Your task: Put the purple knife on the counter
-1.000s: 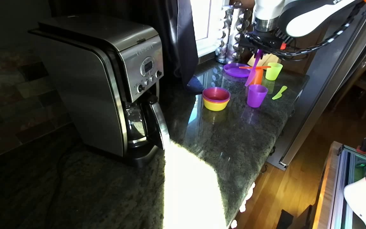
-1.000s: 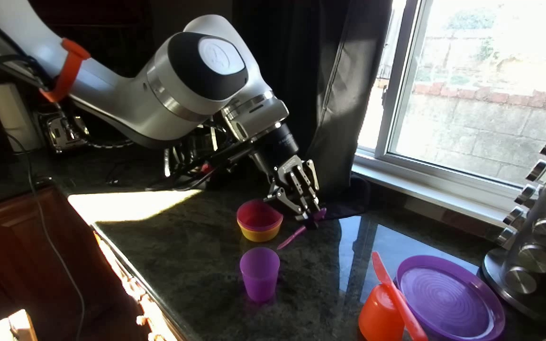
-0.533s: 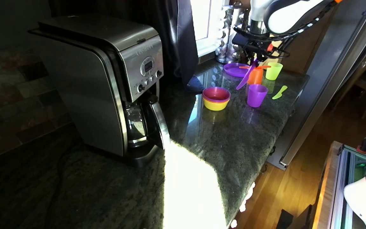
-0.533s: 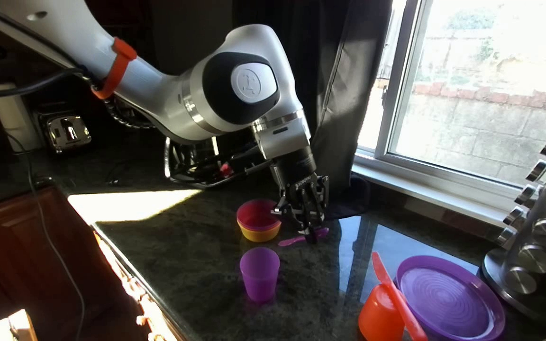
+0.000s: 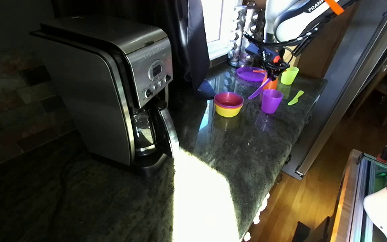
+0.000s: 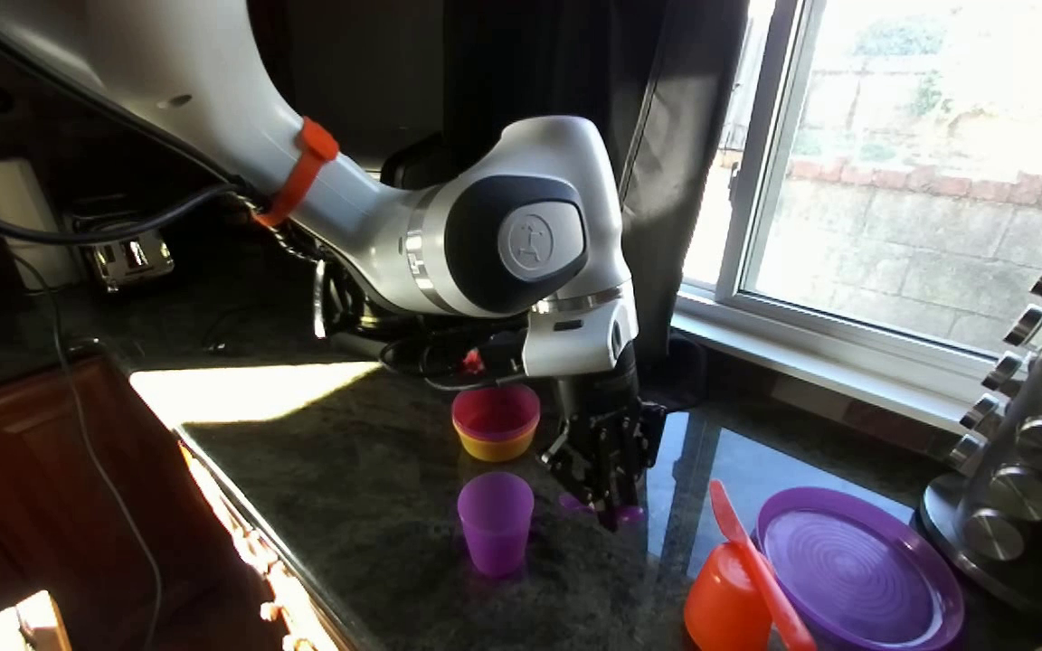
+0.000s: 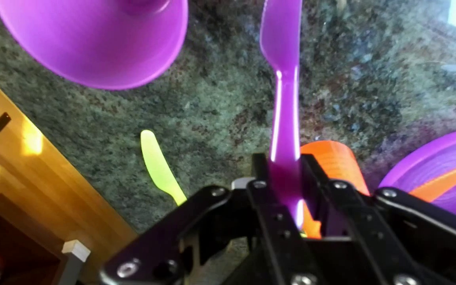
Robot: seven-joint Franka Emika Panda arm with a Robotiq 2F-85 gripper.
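Note:
The purple knife (image 7: 285,107) is held by its handle between the two black fingers of my gripper (image 7: 284,168), blade pointing away from the wrist. In one exterior view, the knife (image 5: 260,89) slants down from the gripper (image 5: 272,76), and in the other only its ends (image 6: 631,514) show beside the fingertips (image 6: 610,515). The dark speckled counter (image 5: 244,148) lies under it; it also shows in the wrist view (image 7: 220,114). The knife is low over the counter, between the purple cup and the orange cup. I cannot tell whether its tip touches the surface.
A purple cup (image 6: 496,524) stands close by. An upturned orange cup (image 6: 725,601) has an orange knife (image 6: 756,570) across it, beside a purple plate (image 6: 860,565). Stacked bowls (image 5: 228,105), a green knife (image 5: 296,97), a green cup (image 5: 289,75) and a coffee maker (image 5: 113,90) are also on the counter.
My gripper has moved lower with the purple knife in it, away from the stacked bowls toward the orange cup. The knife has turned with the gripper. The other objects have not moved.

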